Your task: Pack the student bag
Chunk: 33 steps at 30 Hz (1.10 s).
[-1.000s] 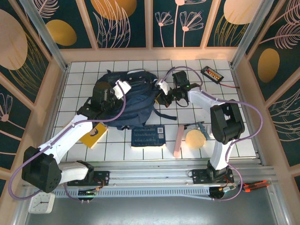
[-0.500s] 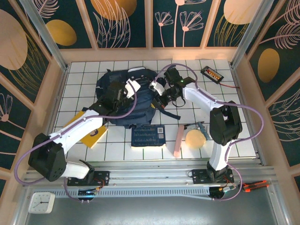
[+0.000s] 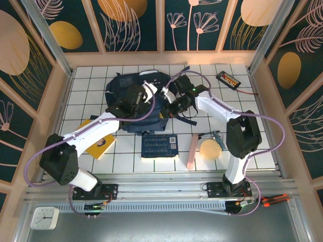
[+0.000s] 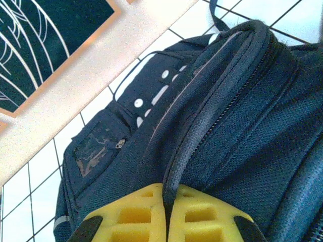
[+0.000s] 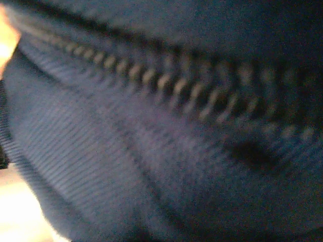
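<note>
The student bag [image 3: 121,85] lies at the far middle of the tiled table [image 3: 261,121], and both arms are on it. Left gripper [image 4: 166,206]: yellow fingers [image 4: 133,217] pinched together on the bag's zipper ridge. Right gripper [image 3: 171,103] sits at the bag's right edge, closed, its camera hard up against blurred zipper teeth [image 5: 166,80]. Whether it grips anything, I can't tell. A navy printed book [image 3: 159,146] lies just in front of the bag.
</note>
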{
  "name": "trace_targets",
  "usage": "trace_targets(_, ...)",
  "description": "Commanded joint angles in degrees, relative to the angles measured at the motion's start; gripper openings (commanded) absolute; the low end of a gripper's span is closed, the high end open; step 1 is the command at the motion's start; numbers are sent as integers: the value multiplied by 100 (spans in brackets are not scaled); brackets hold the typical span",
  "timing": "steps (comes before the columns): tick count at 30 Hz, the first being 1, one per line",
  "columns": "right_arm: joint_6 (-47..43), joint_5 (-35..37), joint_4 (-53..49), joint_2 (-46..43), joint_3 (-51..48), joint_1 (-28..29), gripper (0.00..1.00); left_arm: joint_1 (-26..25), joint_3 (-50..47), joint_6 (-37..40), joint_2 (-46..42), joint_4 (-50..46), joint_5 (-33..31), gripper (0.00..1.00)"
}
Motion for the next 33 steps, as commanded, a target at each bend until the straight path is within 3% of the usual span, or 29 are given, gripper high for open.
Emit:
trace_targets(1, 509, -802, -145, -331, -2, 70, 0, -73, 514, -312, 148, 286, -261, 0)
trace_targets(10, 873, -1204, -431, -617, -50, -245, 0, -103, 645, -350, 237, 11, -803, 0)
trace_targets(15, 1873, -1524, 429, -925, -483, -505, 0, -112, 1294, -877, 489, -614, -775, 0)
trace_targets(20, 2553, -1819, 1164, -1157, -719, -540, 0, -133, 1523, -894, 617, -739, -947, 0)
trace_targets(25, 3414, -2036, 1901, -1382, -1146, -478, 0, -152, 1991, -1058, 838, -1192, -1055, 0)
trace_targets(29, 4326, -2072, 3060, -1369, -1575, -134, 0, -167, 2366, -1571, 1057, -1393, -892, 0)
trace_targets(33, 4247, -1774, 2877, -905, -1150, 238, 0, -275, 2777, -1868, 1389, -1666, -715, 0)
